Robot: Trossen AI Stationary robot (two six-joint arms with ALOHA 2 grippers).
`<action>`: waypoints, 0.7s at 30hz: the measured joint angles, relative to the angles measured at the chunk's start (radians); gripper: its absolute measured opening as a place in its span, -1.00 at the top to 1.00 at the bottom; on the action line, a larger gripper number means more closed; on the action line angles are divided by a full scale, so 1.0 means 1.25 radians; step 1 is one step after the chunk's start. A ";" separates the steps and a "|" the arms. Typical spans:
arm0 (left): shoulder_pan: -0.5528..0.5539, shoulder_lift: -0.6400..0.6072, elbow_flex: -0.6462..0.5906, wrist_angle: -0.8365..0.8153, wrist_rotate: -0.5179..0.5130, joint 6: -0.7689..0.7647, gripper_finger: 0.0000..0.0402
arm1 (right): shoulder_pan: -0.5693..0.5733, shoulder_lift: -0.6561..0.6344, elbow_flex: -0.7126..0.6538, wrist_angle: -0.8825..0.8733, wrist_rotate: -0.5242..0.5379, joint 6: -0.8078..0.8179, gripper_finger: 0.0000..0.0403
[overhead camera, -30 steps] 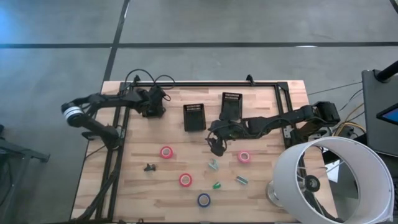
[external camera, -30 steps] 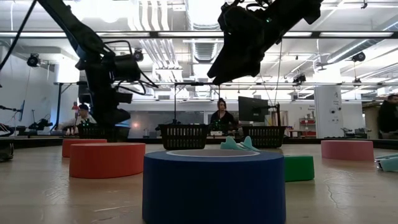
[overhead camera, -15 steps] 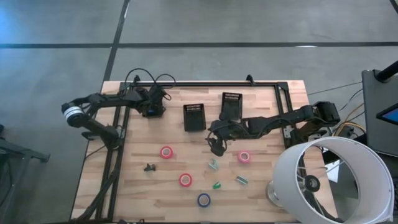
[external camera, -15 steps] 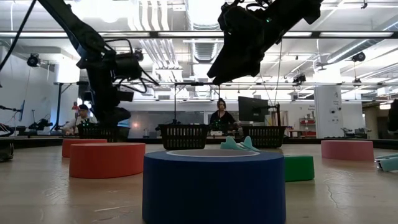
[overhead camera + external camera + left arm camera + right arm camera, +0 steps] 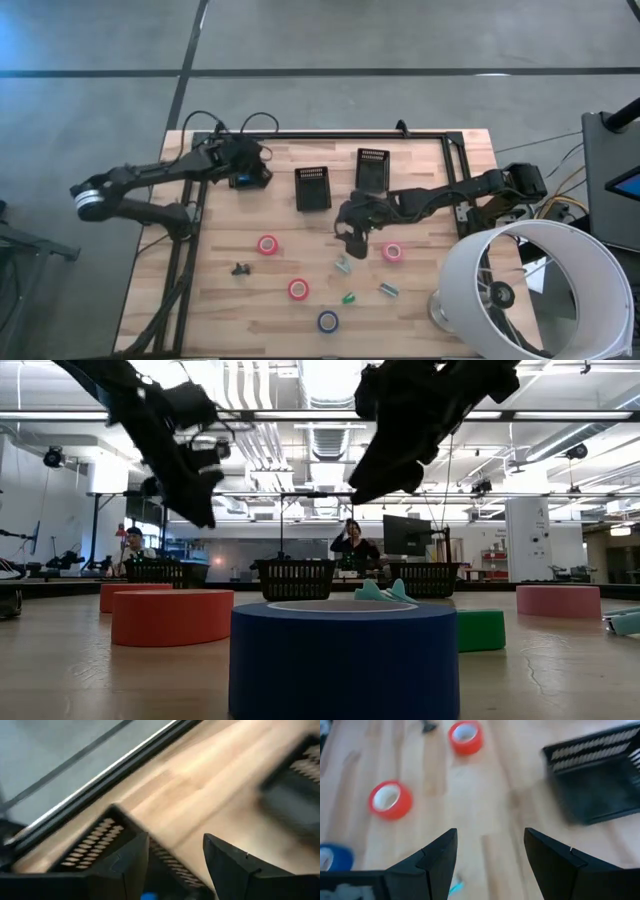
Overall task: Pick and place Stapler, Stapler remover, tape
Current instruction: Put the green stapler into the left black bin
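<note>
Right end effector, fingers apart, empty, hovers mid wooden bench. Nearest pink ring-shaped tape roll lies at its 4 o'clock, just beside. Left end effector, fingers apart, far off.

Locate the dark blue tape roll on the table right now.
In the high view, the blue tape roll lies near the table's front edge, about midway across, just below the red roll and the small green item.
</note>
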 joint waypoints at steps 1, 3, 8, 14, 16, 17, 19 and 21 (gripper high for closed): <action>-0.024 -0.016 -0.002 0.001 0.002 -0.012 0.05 | 0.003 0.000 -0.001 -0.008 -0.015 0.000 -0.11; -0.076 -0.044 -0.010 0.009 0.004 -0.029 0.05 | 0.013 0.000 -0.004 -0.031 -0.040 0.000 -0.11; -0.201 -0.073 -0.012 0.020 0.002 -0.031 0.05 | 0.060 0.000 -0.006 -0.071 -0.128 -0.003 -0.11; -0.277 -0.060 -0.012 0.057 -0.008 -0.035 0.05 | 0.159 0.001 -0.010 -0.066 -0.147 -0.003 -0.11; -0.286 -0.054 -0.012 0.058 -0.008 -0.036 0.05 | 0.194 0.015 -0.012 -0.040 -0.133 -0.002 -0.11; -0.289 -0.051 -0.012 0.058 -0.009 -0.036 0.05 | 0.212 0.023 -0.016 -0.029 -0.124 -0.002 -0.11; -0.292 -0.044 -0.012 0.062 -0.009 -0.036 0.05 | 0.242 0.053 -0.018 0.008 -0.118 -0.002 -0.11; -0.292 -0.035 -0.013 0.063 -0.009 -0.036 0.05 | 0.267 0.086 -0.018 0.036 -0.118 -0.002 -0.11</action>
